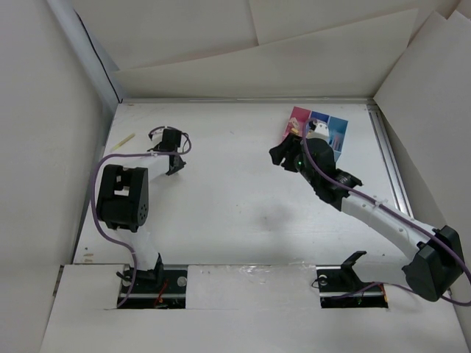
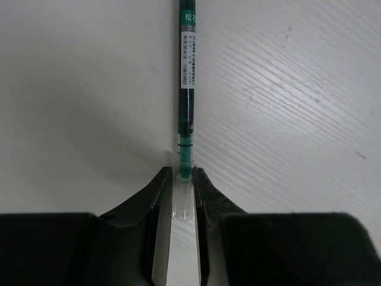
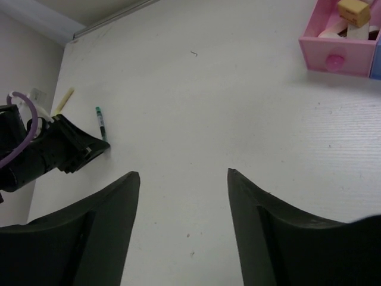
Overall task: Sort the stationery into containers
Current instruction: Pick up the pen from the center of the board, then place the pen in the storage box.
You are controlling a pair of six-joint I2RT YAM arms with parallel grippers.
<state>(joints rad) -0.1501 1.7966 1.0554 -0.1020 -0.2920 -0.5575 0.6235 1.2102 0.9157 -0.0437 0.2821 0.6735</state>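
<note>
My left gripper (image 2: pixel 182 173) is shut on the clear end of a green pen (image 2: pixel 187 89), which lies low on the white table and points away from the jaws. In the top view this gripper (image 1: pixel 174 163) is at the far left. The pen also shows in the right wrist view (image 3: pixel 100 122). My right gripper (image 3: pixel 182 173) is open and empty above the table, and sits just left of the containers (image 1: pixel 282 156). The bins stand in a row: pink (image 1: pixel 298 120), dark blue (image 1: pixel 319 120), light blue (image 1: pixel 338 132). The pink bin (image 3: pixel 336 58) holds a beige block (image 3: pixel 353 10).
A yellow pencil (image 1: pixel 123 141) lies at the far left near the wall, and it also shows in the right wrist view (image 3: pixel 63 101). White walls enclose the table on the left, back and right. My right arm (image 1: pixel 383 217) crosses the right half.
</note>
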